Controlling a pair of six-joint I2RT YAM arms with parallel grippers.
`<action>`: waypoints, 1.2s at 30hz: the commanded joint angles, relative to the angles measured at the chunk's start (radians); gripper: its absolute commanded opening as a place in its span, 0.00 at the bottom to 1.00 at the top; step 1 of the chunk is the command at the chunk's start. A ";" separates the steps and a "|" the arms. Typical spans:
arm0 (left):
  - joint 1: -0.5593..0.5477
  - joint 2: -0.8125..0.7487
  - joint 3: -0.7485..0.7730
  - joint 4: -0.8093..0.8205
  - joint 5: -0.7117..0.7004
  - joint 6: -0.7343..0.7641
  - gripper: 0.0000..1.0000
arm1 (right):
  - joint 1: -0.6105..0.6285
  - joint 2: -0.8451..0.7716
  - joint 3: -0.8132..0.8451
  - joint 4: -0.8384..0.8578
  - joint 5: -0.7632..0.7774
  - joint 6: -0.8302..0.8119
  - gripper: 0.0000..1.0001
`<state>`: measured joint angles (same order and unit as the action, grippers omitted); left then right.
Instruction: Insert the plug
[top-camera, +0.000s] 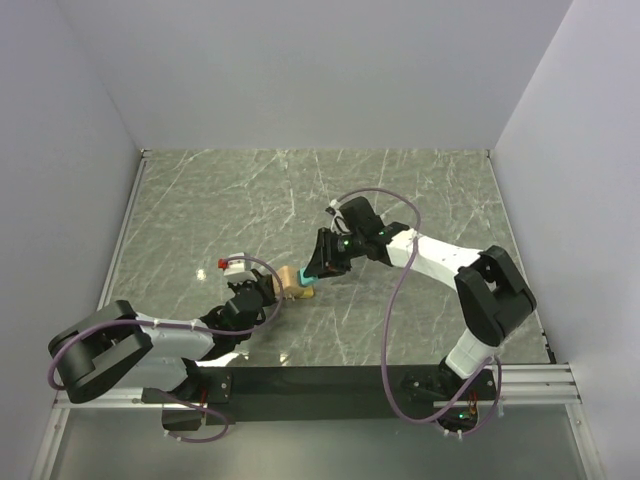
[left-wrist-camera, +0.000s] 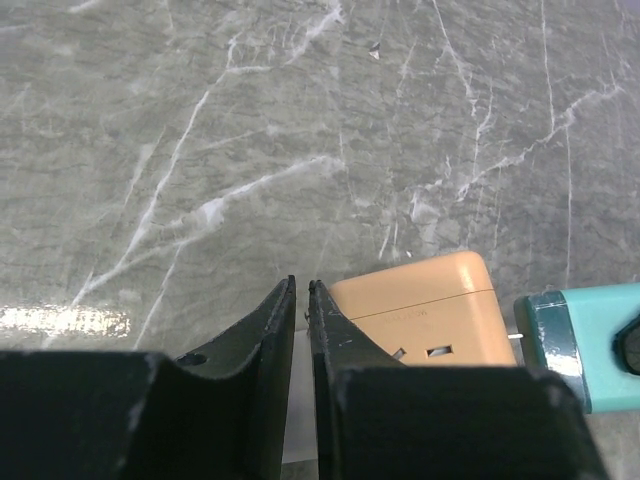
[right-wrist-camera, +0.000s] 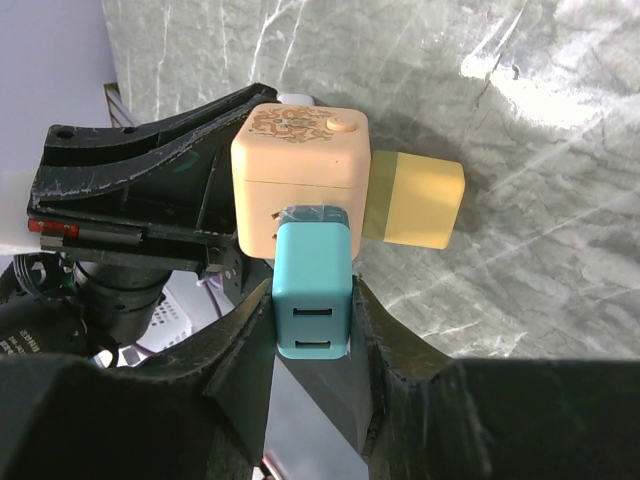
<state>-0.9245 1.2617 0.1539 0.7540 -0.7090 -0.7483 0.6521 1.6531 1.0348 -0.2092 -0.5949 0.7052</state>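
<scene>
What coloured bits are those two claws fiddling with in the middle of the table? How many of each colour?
Peach socket cube: 1
Teal plug: 1
Yellow block on the cube's side: 1
Total: 3

1. The cube (top-camera: 290, 281) is near the middle of the counter (top-camera: 250, 200), slightly to the near-left.
2. The left fingers (left-wrist-camera: 262, 335) lie just left of the cube, against its side.
3. The plug (top-camera: 309, 271) sits between the right fingers (right-wrist-camera: 245, 350), touching the cube's right face.
4. A block (right-wrist-camera: 415, 200) juts from the cube's near side.
</scene>
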 joint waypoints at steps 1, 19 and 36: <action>-0.057 0.018 0.059 0.076 0.223 -0.022 0.18 | 0.075 0.076 0.027 0.018 0.018 -0.045 0.00; -0.060 0.034 0.082 0.094 0.235 0.018 0.18 | 0.116 0.186 0.146 -0.078 -0.014 -0.118 0.00; -0.062 0.045 0.092 0.111 0.243 0.024 0.18 | 0.153 0.197 0.102 -0.006 -0.016 -0.069 0.00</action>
<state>-0.9264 1.2869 0.1650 0.7612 -0.7578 -0.6689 0.6792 1.7668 1.1870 -0.3145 -0.5961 0.6319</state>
